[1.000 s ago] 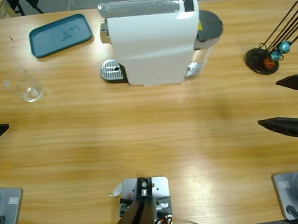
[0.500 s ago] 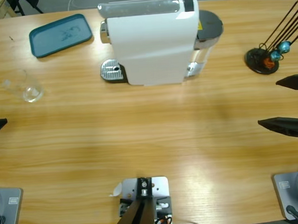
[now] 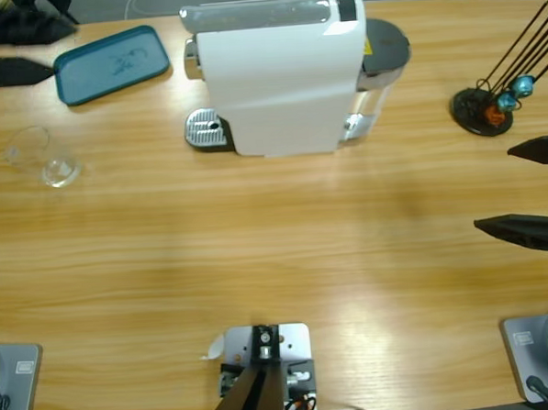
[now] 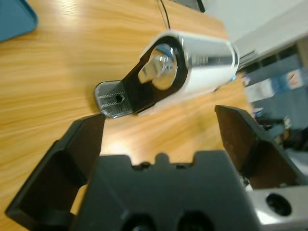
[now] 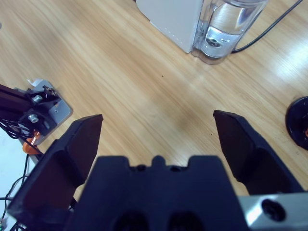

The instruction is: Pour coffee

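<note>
Plainly both grippers are empty, fingers spread wide. Left gripper (image 3: pixel 8 49) hangs at the table's (image 3: pixel 277 260) far left corner beside the teal tray (image 3: pixel 110 64), aimed at the white coffee machine (image 3: pixel 281 76), likely lining up. Right gripper (image 3: pixel 530 187) waits at the right edge. Clear glass (image 3: pixel 42 155) stands alone, well left of the machine; no coffee visible in it.

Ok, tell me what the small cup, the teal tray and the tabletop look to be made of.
Cup: clear glass by the look of it, since the wood grain shows through and the rim glints.
Teal tray: likely plastic, matte and evenly coloured with a moulded raised rim.
Tabletop: wood or wood veneer, with long grain lines and a soft sheen.
</note>
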`<state>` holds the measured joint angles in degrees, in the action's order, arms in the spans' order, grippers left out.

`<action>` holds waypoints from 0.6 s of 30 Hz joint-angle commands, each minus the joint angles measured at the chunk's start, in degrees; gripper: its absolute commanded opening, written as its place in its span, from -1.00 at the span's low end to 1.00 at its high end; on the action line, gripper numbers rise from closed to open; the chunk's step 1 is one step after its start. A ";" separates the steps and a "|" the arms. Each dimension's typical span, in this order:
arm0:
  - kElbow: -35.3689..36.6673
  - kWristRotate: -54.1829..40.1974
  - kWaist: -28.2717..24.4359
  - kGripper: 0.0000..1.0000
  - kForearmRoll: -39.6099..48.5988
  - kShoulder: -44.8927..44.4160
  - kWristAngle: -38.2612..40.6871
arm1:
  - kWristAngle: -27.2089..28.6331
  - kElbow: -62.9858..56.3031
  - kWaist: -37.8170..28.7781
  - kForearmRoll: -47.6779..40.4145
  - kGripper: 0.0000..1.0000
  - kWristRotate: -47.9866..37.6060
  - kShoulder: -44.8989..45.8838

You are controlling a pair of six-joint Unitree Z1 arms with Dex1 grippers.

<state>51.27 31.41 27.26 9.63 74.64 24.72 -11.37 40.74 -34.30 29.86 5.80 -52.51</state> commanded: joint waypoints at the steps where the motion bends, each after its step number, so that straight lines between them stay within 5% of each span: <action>1: 7.23 6.51 -0.63 0.68 -6.64 17.34 12.63 | 0.47 0.45 0.80 -0.77 1.00 0.56 -0.85; 8: 15.28 7.44 -0.31 0.61 -8.04 25.71 16.15 | 0.73 0.57 0.76 -0.77 1.00 0.33 -1.40; 10: 15.70 7.44 0.07 0.46 -8.04 26.92 17.35 | 0.93 0.57 0.80 -0.77 1.00 0.24 -1.56; 18: 13.24 7.35 0.25 0.46 -7.96 27.72 19.58 | 1.88 0.66 0.80 -0.82 1.00 0.00 -1.87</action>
<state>66.21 38.26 27.09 2.02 98.97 42.63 -10.50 40.74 -34.26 29.38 5.80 -52.52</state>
